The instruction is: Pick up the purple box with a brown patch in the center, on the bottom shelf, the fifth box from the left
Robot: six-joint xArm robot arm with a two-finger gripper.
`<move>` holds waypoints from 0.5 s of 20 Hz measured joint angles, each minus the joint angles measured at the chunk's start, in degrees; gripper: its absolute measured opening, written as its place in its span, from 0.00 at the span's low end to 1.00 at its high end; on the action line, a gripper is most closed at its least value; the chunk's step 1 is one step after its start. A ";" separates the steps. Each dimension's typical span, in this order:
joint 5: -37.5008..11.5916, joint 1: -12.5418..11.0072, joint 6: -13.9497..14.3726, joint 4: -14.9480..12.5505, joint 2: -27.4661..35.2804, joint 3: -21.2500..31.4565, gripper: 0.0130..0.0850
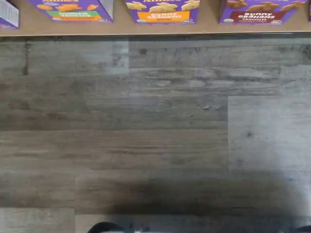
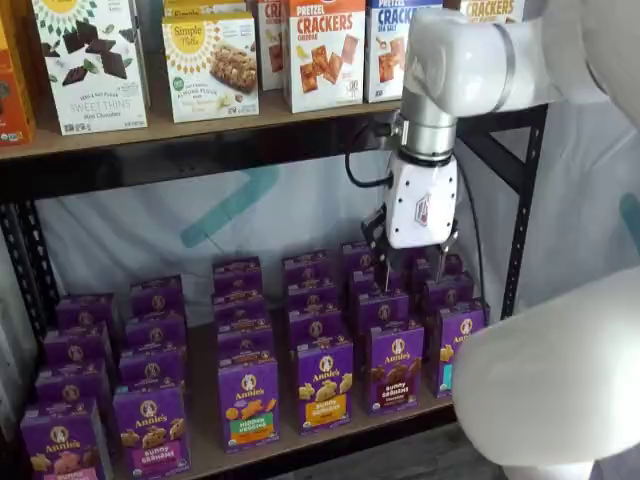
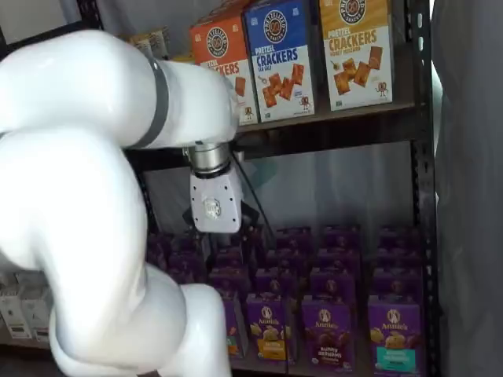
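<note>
The purple box with brown bunny crackers (image 2: pixel 395 368) stands upright in the front row of the bottom shelf (image 2: pixel 203 400), between a yellow-banded box (image 2: pixel 325 385) and a teal-banded box (image 2: pixel 455 350). It also shows in a shelf view (image 3: pixel 326 330) and, cut off at the picture's edge, in the wrist view (image 1: pixel 260 12). My gripper (image 2: pixel 412 255) hangs above the floor, in front of and above that box. A gap shows between its black fingers and nothing is in them. In a shelf view its white body (image 3: pixel 214 204) shows, with the fingers unclear.
The upper shelf (image 2: pixel 200 115) holds cracker boxes close above the gripper. A black frame upright (image 2: pixel 520 200) stands to the right. Large white arm links fill the foreground (image 2: pixel 540 390) (image 3: pixel 78 196). Grey wood floor (image 1: pixel 146 126) lies in front of the shelf edge.
</note>
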 joint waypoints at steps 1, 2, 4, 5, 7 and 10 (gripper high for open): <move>-1.79 0.12 0.14 -0.33 1.55 0.40 1.00; -3.61 0.19 0.22 -0.59 3.28 0.74 1.00; -7.79 0.26 0.30 -1.02 7.43 1.25 1.00; -9.52 0.27 0.27 -1.11 8.95 1.42 1.00; -12.55 0.09 -0.30 -0.68 11.66 1.63 1.00; -17.64 -0.10 -0.71 -0.70 16.31 1.71 1.00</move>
